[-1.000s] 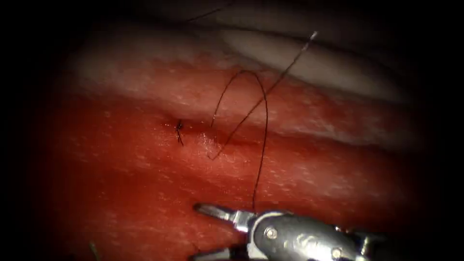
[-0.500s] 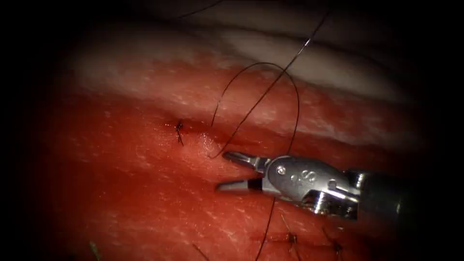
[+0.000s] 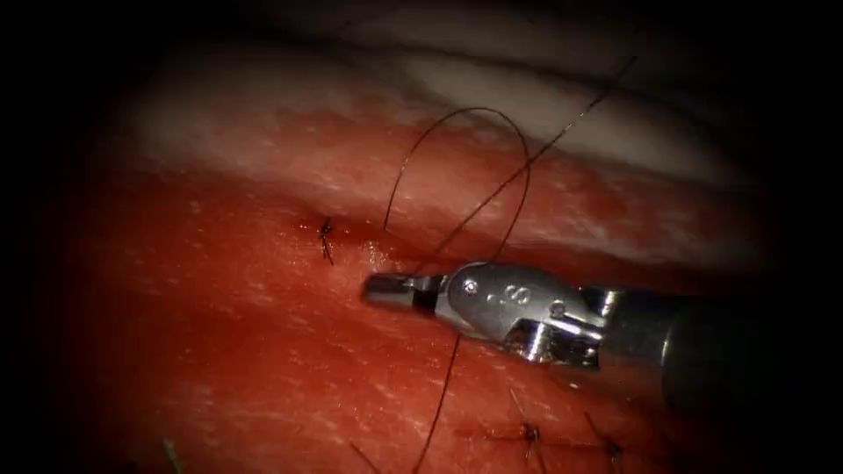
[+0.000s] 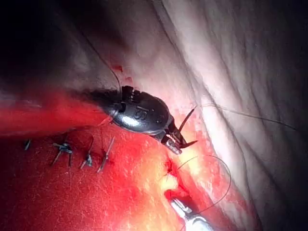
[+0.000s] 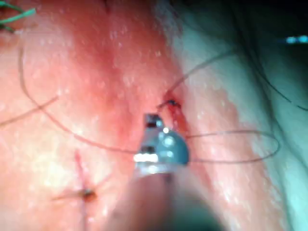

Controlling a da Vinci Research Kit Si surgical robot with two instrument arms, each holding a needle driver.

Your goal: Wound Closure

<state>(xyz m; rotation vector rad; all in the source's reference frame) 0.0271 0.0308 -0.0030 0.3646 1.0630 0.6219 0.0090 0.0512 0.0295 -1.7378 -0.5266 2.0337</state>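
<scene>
Endoscope: looking down on wet tissue (image 3: 219,351), glossy red w/ pale speckling, fading to a whitish fatty band at the far edge. Noting the change vs half a sec ago: right tool (image 3: 391,288) having shifted up and left toward the knotted stitch (image 3: 325,233), jaws then spread, now pressed together into one blunt steel tip. Sitting right where the long strand of thread (image 3: 465,110) meets the surface; not able to tell whether any thread is pinched. Judging this as a closing on that strand beside the cut, not yet confirmed. Also seeing the thread arching in a thin, springy dark loop above the tool, passing behind its rounded metal wrist and trailing on toward the near edge. Spotting older stitches (image 3: 527,432) w/ short stiff tails nearer the scope.

Left wrist: viewing the left tool (image 4: 185,134) as a dark domed body against glare, tip gap hard to judge here. Catching the right tool (image 4: 185,211), bright silver, close to the wet red slit; its hold not readable. Seeing the thread (image 4: 228,178) curving round as a fine wire-like hoop, and a row of stitches (image 4: 89,159) bristling w/ cut ends.

Right wrist: looking along the right tool (image 5: 153,120), squared tip just short of the stitch (image 5: 171,103), thread (image 5: 240,132) lying in a flat loop on damp pink tissue (image 5: 96,72).
</scene>
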